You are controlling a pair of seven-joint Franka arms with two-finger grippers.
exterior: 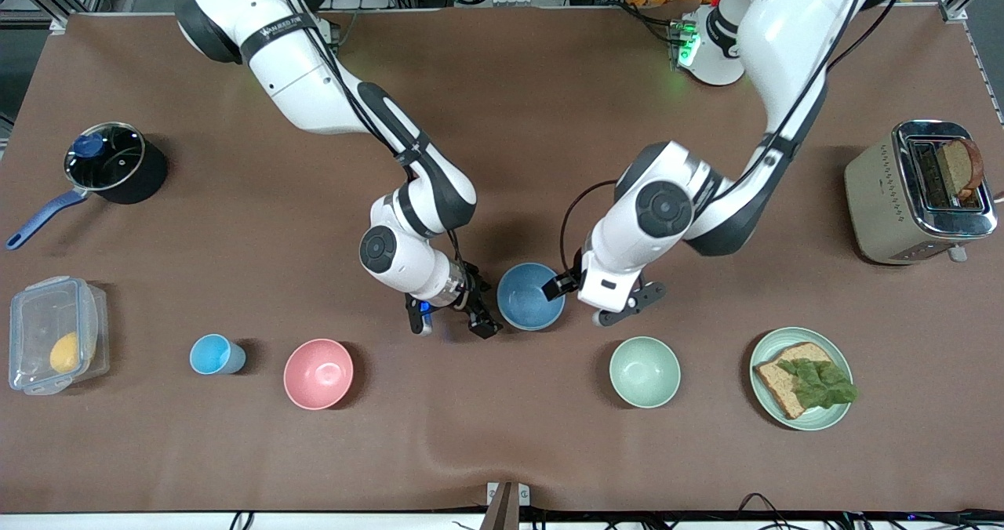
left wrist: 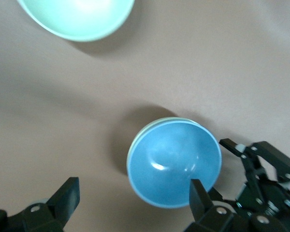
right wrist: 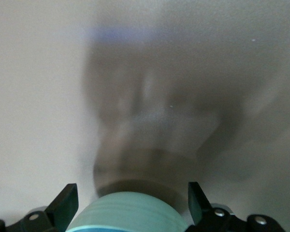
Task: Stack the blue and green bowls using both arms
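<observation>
The blue bowl (exterior: 531, 295) stands mid-table, nested inside the green bowl. In the front view the green bowl is hidden under it. In the left wrist view the blue bowl (left wrist: 174, 164) shows a thin sage rim of the green bowl (left wrist: 133, 146) around it. The right wrist view shows the green bowl's outer wall (right wrist: 130, 212). My left gripper (exterior: 584, 295) is open, one finger over the blue bowl's rim (left wrist: 133, 193). My right gripper (exterior: 452, 322) is open beside the stack toward the right arm's end, holding nothing (right wrist: 131, 198).
A paler mint bowl (exterior: 645, 371), a pink bowl (exterior: 318, 373) and a light-blue cup (exterior: 213, 354) stand nearer the front camera. A plate with a sandwich (exterior: 765, 342), a toaster (exterior: 918, 193), a lidded pot (exterior: 110, 161) and a plastic box (exterior: 55, 334) stand toward the table's ends.
</observation>
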